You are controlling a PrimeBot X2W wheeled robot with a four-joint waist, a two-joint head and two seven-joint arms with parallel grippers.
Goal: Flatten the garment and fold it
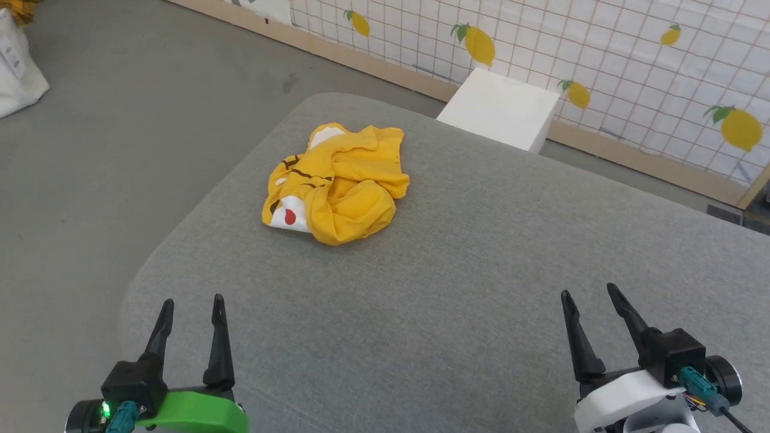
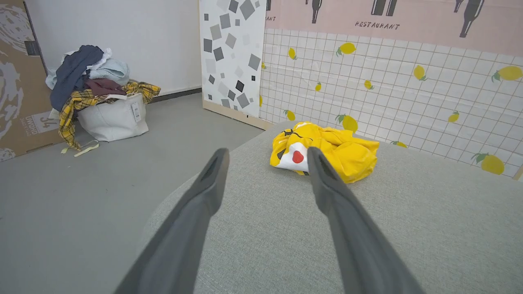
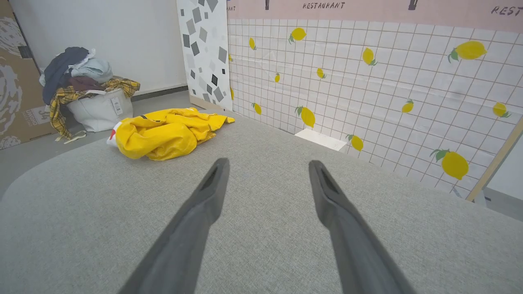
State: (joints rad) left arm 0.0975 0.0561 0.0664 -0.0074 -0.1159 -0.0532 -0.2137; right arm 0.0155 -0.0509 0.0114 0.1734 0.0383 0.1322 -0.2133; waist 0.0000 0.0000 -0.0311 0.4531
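Lying crumpled on grey woven table (image 1: 457, 270), yellow garment (image 1: 343, 180); left hand (image 1: 193, 299), right hand (image 1: 588, 289) spread.

Your count: six things.
You have one yellow garment (image 1: 337, 180), two pincers (left pincer (image 1: 193, 299), right pincer (image 1: 588, 290)), one grey surface (image 1: 457, 270), one white box (image 1: 499, 108) and one white bag (image 2: 112, 118) heaped with clothes.
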